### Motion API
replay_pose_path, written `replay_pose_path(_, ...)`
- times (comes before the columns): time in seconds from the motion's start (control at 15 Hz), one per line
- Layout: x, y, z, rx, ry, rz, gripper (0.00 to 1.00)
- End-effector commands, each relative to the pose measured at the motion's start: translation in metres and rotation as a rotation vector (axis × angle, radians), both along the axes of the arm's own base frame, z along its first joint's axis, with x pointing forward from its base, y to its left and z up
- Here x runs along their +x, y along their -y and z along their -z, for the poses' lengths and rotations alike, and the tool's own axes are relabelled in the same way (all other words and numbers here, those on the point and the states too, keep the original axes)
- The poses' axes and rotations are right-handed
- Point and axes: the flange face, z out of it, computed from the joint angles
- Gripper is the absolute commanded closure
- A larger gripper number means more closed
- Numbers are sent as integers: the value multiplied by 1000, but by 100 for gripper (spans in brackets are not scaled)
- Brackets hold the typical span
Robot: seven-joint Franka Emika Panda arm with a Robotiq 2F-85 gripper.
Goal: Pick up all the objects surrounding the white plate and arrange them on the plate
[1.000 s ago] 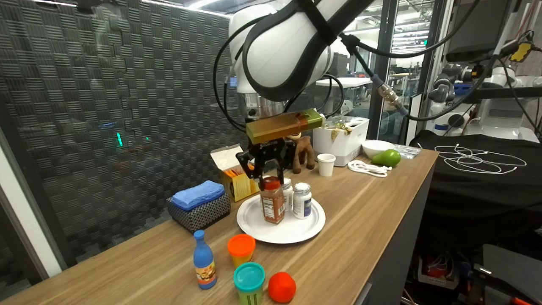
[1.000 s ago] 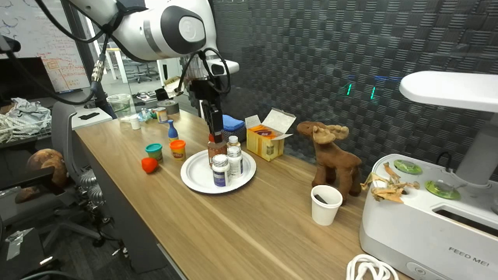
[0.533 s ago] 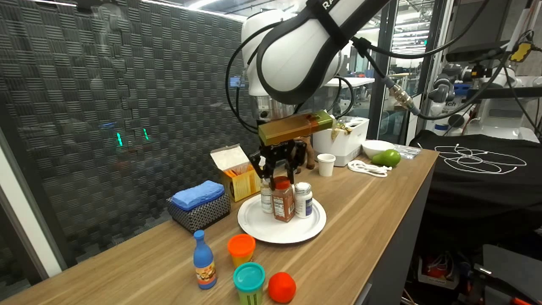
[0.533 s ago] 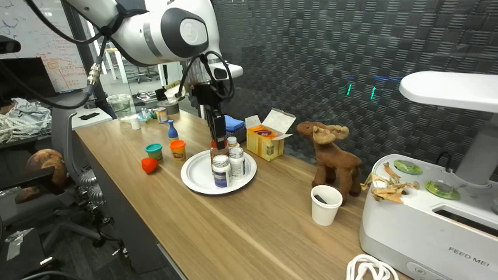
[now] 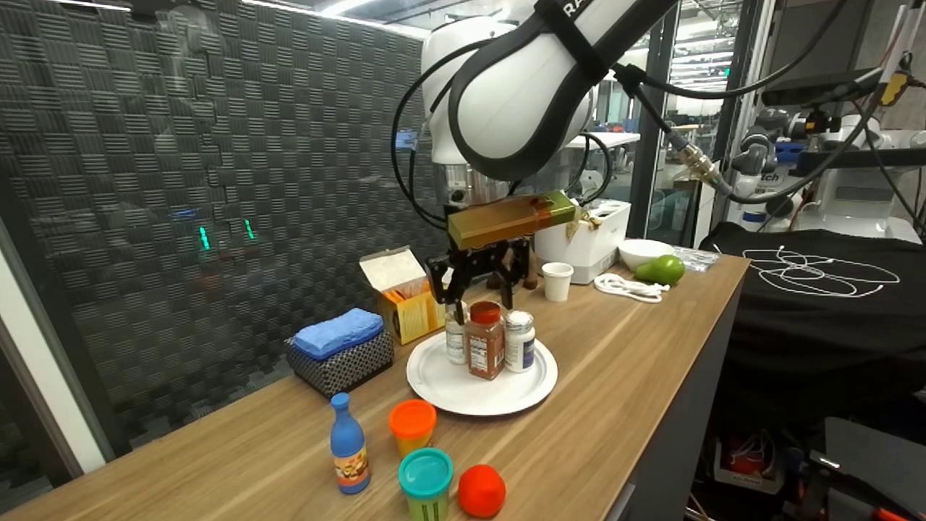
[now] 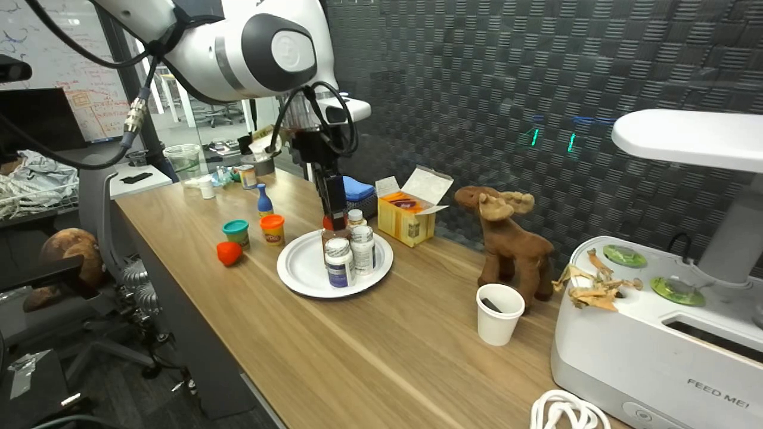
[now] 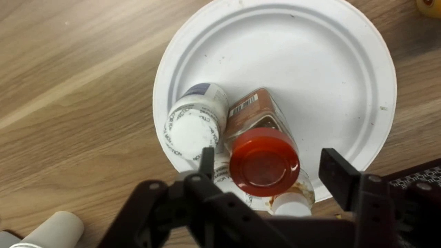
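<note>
The red-lidded spice jar (image 5: pixel 485 344) stands upright on the white plate (image 5: pixel 463 398), close against small white bottles (image 6: pixel 339 265). Another small bottle with a plain white cap (image 7: pixel 292 205) sits behind it. My gripper (image 7: pixel 268 167) is open above the jar; its fingers (image 7: pixel 339 179) stand on either side of the red lid, with a gap on both sides. Off the plate, on the table, are the blue bottle (image 5: pixel 349 449), an orange-lidded tub (image 5: pixel 412 427), the green-lidded tub (image 5: pixel 425 483) and the red ball (image 5: pixel 482 490).
Beside the plate stand an open yellow box (image 6: pixel 407 223) and a patterned box with a blue cloth (image 5: pixel 340 336). Further along are a brown toy moose (image 6: pixel 517 244), a paper cup (image 6: pixel 499 319), a white planter (image 6: pixel 644 357), a bowl (image 5: pixel 644 252) and a green pear (image 5: pixel 662 270).
The spice jar, gripped a second ago, has shifted slightly across the plate toward the white bottles. The fingers have since spread and let it go.
</note>
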Motion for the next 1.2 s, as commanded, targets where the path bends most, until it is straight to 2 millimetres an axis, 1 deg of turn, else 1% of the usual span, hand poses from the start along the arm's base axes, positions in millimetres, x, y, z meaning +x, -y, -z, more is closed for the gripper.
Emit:
replay_pose_path(0.0,-8,0,-25,-7,64,7,0)
replay_pose_path(0.2,-8,-9,-51,2,109,18,0)
replay_pose_path(0.33,-10,-19,-68,22,131,36,0)
replay_pose_path(0.47,-16,-35,-80,48,141,44,0)
replay_pose_path(0.53,-20,-43,-81,51,143,56,0)
replay_pose_path(0.67,-28,-60,-78,49,132,88,0)
replay_pose_path(0.8,-35,-77,-70,53,113,118,0)
replay_pose_path(0.93,-41,-91,-58,53,92,183,0)
replay_pose_path(1.13,-45,-108,-36,45,72,267,0)
